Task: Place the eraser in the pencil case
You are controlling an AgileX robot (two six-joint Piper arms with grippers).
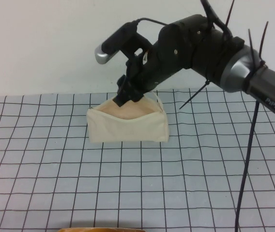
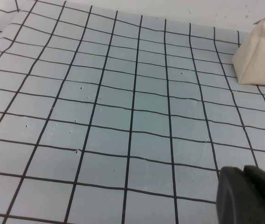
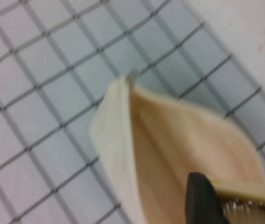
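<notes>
The pencil case [image 1: 128, 128] is a cream pouch standing open on the grid mat, with its pinkish-beige lining showing. My right gripper [image 1: 123, 99] reaches down into the pouch's open mouth from the far side. In the right wrist view the right gripper [image 3: 244, 199] is shut on the eraser [image 3: 244, 190], a small tan block held just over the lining of the pencil case [image 3: 118, 140]. The eraser is hidden in the high view. My left gripper [image 2: 251, 196] shows only as a dark part low over the mat, well away from the pencil case [image 2: 261, 56].
The grid mat [image 1: 55, 183] spreads around the pouch, with a white wall behind it. A black cable [image 1: 248, 159] hangs from the right arm on the right side. A tan-orange rim [image 1: 99, 229] peeks in at the front edge.
</notes>
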